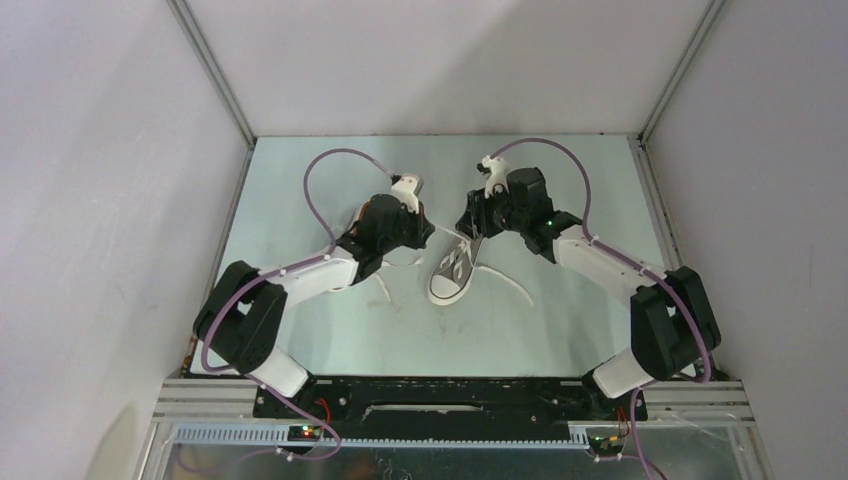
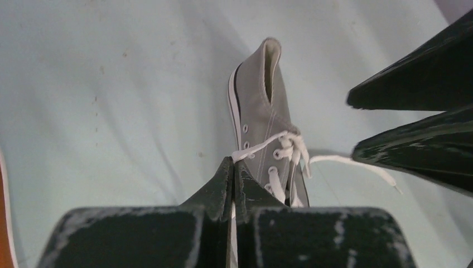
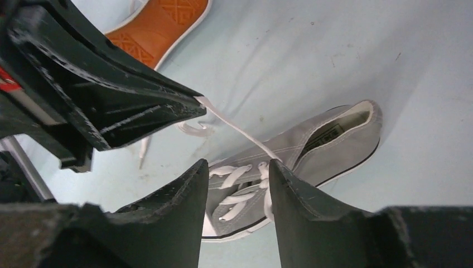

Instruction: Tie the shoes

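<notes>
One grey sneaker lies on the table between the arms, its toe cap toward the bases; it also shows in the left wrist view and the right wrist view. My left gripper is shut on one white lace, which runs taut from the shoe's upper eyelets. My right gripper is open and empty, hovering over the laced part. The other lace end lies loose on the table. The second sneaker shows its orange sole and is mostly hidden under the left arm.
The pale green table is walled by white panels at the back and both sides. A loose lace lies by the left arm, and another trails right of the shoe. The two grippers are close together above the shoe.
</notes>
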Robot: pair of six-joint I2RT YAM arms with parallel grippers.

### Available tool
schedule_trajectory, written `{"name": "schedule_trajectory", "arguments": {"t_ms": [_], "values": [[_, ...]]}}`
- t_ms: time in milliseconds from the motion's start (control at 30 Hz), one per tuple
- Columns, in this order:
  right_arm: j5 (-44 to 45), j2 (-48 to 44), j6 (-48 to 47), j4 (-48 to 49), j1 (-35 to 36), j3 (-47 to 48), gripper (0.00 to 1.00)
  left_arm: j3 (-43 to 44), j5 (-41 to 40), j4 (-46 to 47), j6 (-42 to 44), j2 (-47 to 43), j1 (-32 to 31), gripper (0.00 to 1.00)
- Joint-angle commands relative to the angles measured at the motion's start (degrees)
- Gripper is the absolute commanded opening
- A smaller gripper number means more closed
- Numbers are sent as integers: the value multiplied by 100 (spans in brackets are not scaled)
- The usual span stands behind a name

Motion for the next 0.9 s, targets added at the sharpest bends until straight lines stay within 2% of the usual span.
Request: {"name": "schedule_trajectory", "arguments": {"t_ms": [0, 100, 233, 633, 700, 833, 867], "values": [[-609, 262, -934, 420, -78, 218, 47, 318, 247, 523, -72, 192, 88, 0], [-751, 521, -1148, 547, -75, 320, 53, 334, 426, 793, -98, 308, 122, 0], [-805, 891, -1290, 548, -67, 621, 54, 472, 497, 841, -80, 483, 144, 0], [-599, 1467, -1242, 913, -129, 814, 49, 530, 479, 865, -118, 614, 203, 0], [-674, 1552, -1245, 913, -130, 890, 43, 548, 502, 867, -114, 633, 214, 0], [-765, 1570, -1224, 918, -120, 953, 25, 632, 522, 794, -107, 689, 216, 0], [-779, 1562, -1210, 913, -118, 955, 24, 640, 519, 762, -108, 696, 216, 0]]}}
